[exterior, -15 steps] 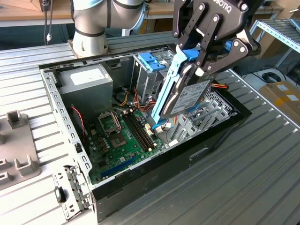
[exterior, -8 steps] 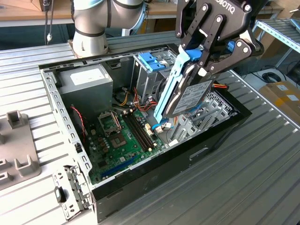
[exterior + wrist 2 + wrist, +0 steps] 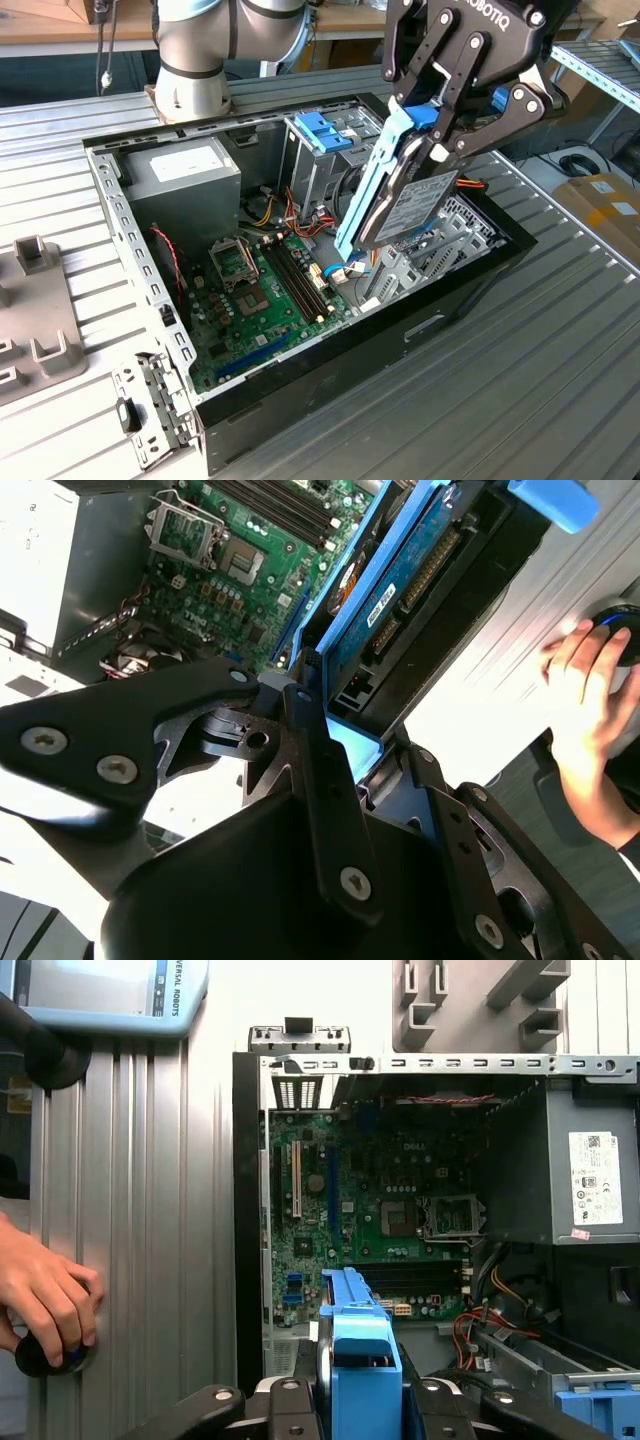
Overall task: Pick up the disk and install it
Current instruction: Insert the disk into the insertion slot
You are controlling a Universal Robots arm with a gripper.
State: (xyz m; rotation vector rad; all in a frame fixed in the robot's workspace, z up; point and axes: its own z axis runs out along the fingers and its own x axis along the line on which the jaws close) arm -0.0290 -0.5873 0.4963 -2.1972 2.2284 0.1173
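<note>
Now you are in the carrying step: the gripper (image 3: 432, 150) is clamped on the disk (image 3: 405, 205). The disk hangs tilted on its edge over the open computer case (image 3: 112, 205), at about 2 o'clock from the green board (image 3: 270, 290) in the exterior view. I judge it is not yet seated. Seating it calls for lining its blue rails up with the metal cage (image 3: 315, 165), at 1 o'clock from the board, clear of the loose cables (image 3: 285, 215). The case also holds a grey power box (image 3: 185, 180) at 10 o'clock.
</note>
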